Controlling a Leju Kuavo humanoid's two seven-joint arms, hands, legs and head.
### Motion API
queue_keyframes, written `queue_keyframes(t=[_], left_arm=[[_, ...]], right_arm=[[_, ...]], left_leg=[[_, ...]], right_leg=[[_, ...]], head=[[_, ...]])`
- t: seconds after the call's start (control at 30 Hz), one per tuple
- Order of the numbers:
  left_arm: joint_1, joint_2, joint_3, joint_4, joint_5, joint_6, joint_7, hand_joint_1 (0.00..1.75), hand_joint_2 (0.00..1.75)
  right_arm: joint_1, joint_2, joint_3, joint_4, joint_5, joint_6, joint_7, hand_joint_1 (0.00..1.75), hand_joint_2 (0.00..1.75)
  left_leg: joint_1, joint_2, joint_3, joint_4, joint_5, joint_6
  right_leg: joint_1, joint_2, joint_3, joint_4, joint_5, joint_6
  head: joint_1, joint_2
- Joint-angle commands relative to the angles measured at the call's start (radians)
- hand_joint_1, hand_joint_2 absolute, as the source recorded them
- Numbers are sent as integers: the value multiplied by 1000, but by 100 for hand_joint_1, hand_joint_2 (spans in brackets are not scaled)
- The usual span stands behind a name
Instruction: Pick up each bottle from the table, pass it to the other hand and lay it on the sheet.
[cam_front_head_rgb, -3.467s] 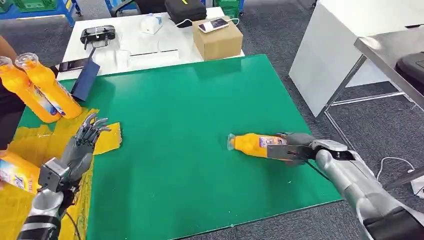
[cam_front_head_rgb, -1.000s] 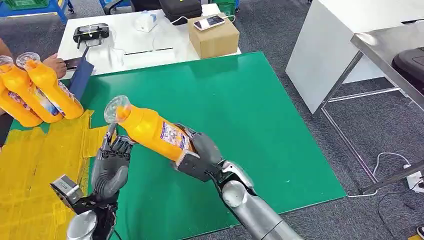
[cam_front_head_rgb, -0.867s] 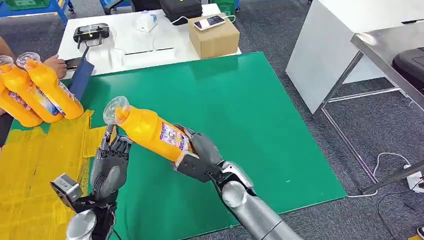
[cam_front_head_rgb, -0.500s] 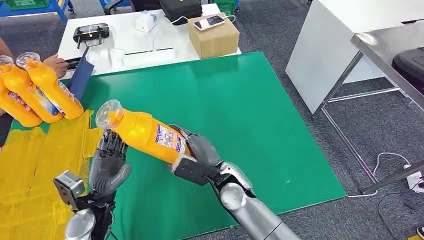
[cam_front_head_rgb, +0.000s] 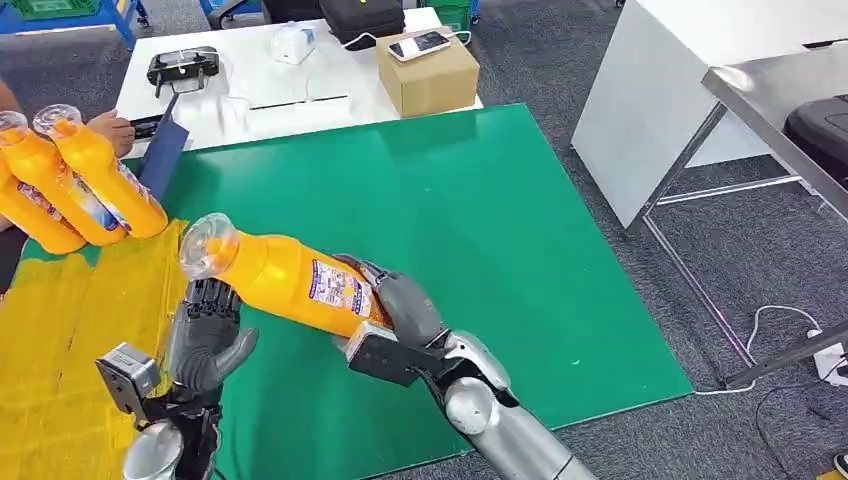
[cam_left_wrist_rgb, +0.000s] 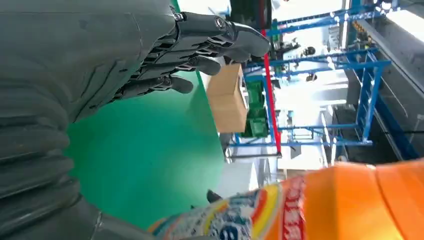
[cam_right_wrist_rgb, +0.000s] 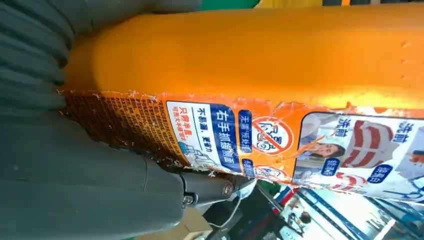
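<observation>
Orange bottle is up in the air above the green surface, near its left edge, just beside the yellow sheet. My right hand grips it round the base end, fingers wrapped on the label. Long axis runs tilted, clear cap end aimed up and toward my left side, base toward my right. My left hand sits just under the neck, palm up, fingers apart, holding nothing; in the left wrist view the bottle body lies across the open palm side, but touching or not, can't tell. So the bottle lies right above and slightly fwd of the left hand, which I judge to be the taker in the pass.

Bottle looks like rigid plastic, bright orange, w/ a printed label w/ blue-white text and a torn, wrinkled edge; clear cap.

Three more orange bottles are side by side at the far left edge, by the sheet's far end. A person's hand rests nearby.
</observation>
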Motion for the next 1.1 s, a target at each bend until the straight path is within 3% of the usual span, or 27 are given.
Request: queue_keyframes(t=[0.03, 0.33, 0.73, 1.1], left_arm=[[-19, -8, -16, 36, 9, -10, 9, 0, 175], [-36, -6, -71, 29, 46, -44, 32, 0, 175], [-28, -3, -107, 16, 70, -59, 35, 0, 175], [-22, 6, -176, 35, 73, -54, 46, 0, 175]], right_arm=[[-44, -1, 28, 92, -2, -3, 8, 175, 175], [-70, 59, 37, 235, 7, -5, 9, 175, 175], [-78, 80, 50, 288, 12, -7, 7, 175, 175], [-93, 125, 158, 321, 53, 20, -1, 175, 175]], left_leg=[[1, -4, 4, 0, -1, -1], [2, -5, 5, 1, -2, -2], [2, -4, 4, 0, -1, -1], [1, -3, 4, 0, -2, -1]], right_leg=[[0, 5, 3, 0, -1, -2], [1, 6, 5, 0, -1, -3], [0, 5, 4, 0, -1, -3], [0, 6, 3, 0, -1, -3]], head=[[0, 0], [0, 0], [0, 0], [0, 0]])
